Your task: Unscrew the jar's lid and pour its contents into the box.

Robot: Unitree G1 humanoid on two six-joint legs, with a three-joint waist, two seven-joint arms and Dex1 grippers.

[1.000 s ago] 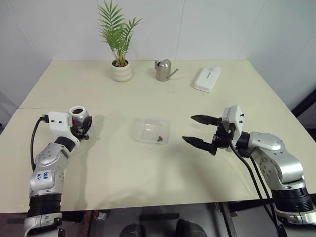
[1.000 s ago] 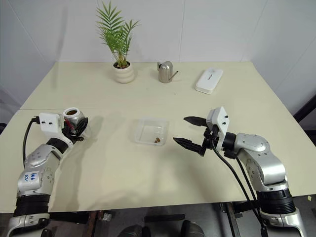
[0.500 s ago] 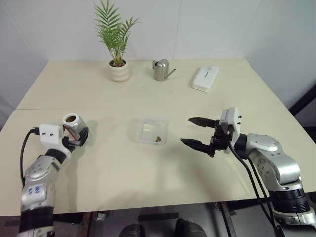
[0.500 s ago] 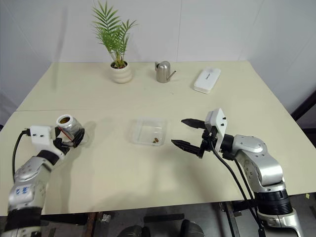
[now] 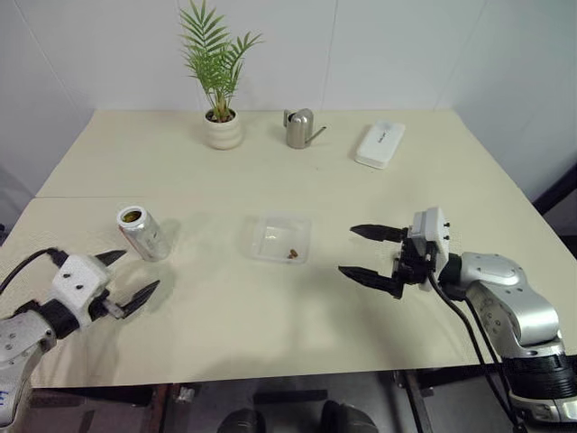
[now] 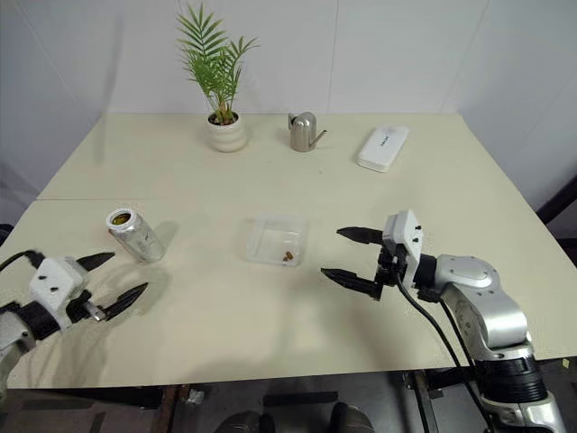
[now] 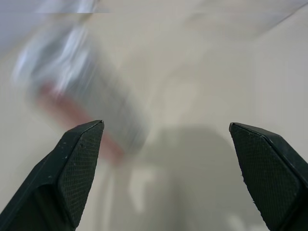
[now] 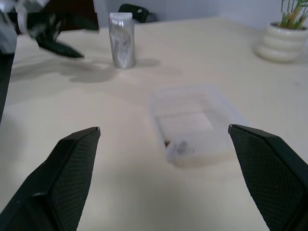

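Two grippers, both spread wide, neither holding anything. Left gripper hangs near the table's front left edge, just short of the jar. Right gripper hovers beside the box, on its right, apart from it.

Jar stands free on the table, left of the box and well apart from it. It looks tilted in the head views, upright in the right wrist view; cannot settle which. Mouth open, something brownish inside, no lid on it.

Box sits mid-table with a few brown bits near its front edge. My read: pour is done or mostly done, and the step in hand is letting go and drawing clear.

- To do it well: pull the left gripper straight back with fingers wide, so neither tip clips the jar and tips it.
- Keep the right gripper off the box rim.
- If anything remains in the jar, regrip low on the body, not at the mouth.

Hard to make out:
- Lid: not found anywhere on the table.
- Jar's inside: brown tint at the mouth, but leftover bits or just reflection, cannot say.
- Left wrist view: jar is a smear, red label barely legible.
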